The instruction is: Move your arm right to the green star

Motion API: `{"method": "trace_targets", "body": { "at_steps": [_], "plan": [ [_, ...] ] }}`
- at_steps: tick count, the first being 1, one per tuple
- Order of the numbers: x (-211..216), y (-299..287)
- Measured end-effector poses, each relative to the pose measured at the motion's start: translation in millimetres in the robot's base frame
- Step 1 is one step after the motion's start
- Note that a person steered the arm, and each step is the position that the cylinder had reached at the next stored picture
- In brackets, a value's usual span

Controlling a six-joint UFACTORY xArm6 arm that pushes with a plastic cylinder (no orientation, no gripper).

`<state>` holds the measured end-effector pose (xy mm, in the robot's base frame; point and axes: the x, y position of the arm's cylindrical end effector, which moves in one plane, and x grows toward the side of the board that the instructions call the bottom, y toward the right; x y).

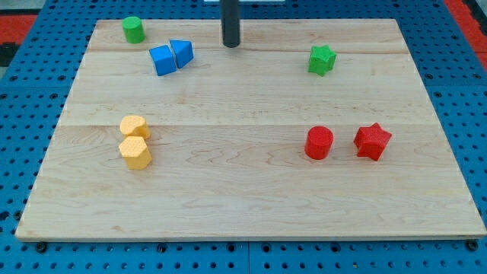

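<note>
The green star (322, 59) lies on the wooden board (243, 190) at the view's upper right. My tip (230, 44) is the end of a dark rod coming down from the view's top centre. It rests on the board well to the left of the green star and a little higher in the view. It touches no block. The nearest blocks to it are the two blue ones at its left.
A blue cube (162, 60) and a blue triangular block (182, 52) touch at upper left. A green cylinder (133, 30) stands in the top left corner. Two yellow blocks (135, 142) sit close together at left. A red cylinder (319, 142) and a red star (372, 141) lie at right.
</note>
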<state>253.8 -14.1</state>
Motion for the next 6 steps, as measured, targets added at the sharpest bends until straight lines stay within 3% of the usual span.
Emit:
{"method": "trace_targets", "body": {
  "at_steps": [1,2,4,6],
  "plan": [
    [13,0],
    [57,5],
    [145,97],
    [141,157]
  ]
}}
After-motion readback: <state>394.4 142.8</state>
